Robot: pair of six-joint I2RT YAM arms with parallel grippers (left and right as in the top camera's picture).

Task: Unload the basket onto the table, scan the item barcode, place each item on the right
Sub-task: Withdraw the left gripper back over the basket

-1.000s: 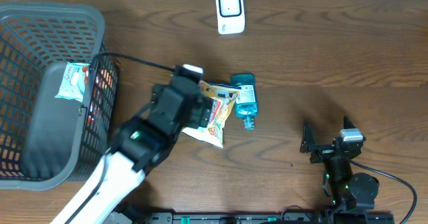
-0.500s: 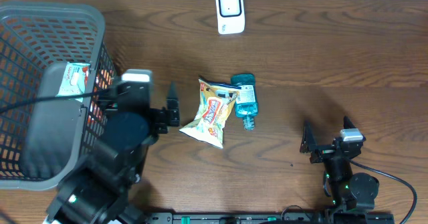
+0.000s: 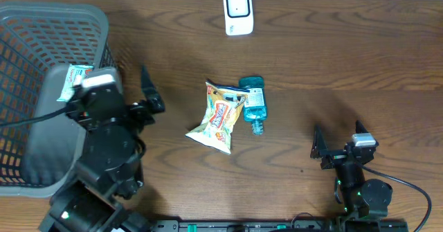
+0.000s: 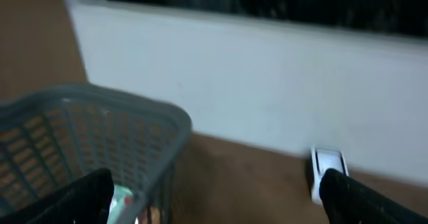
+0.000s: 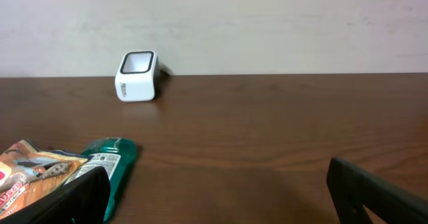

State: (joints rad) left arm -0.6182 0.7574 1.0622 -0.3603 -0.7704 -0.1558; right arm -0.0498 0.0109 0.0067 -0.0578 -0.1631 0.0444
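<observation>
A yellow snack bag [image 3: 218,118] lies flat in the middle of the table, and a teal bottle [image 3: 254,104] touches its right side. The white scanner [image 3: 237,12] stands at the far edge. My left gripper [image 3: 121,86] is raised beside the grey basket [image 3: 41,24], well left of the bag, open and empty. In the left wrist view the left gripper [image 4: 214,200] faces the basket [image 4: 100,124] and the scanner [image 4: 328,170]. My right gripper [image 3: 339,143] rests open near the front right. The right gripper [image 5: 217,194] looks at the bottle [image 5: 107,160], bag [image 5: 30,167] and scanner [image 5: 138,75].
A small white and green packet [image 3: 73,79] lies inside the basket, also seen as the packet [image 4: 122,202] through the mesh. A white wall [image 5: 267,23] runs behind the table's far edge. Bare wood stretches between the bottle and my right arm.
My left arm pulled back from over the snack bag, leftward to beside the basket, with its jaws open. The bag stayed flat on the table. The right arm has not moved.
</observation>
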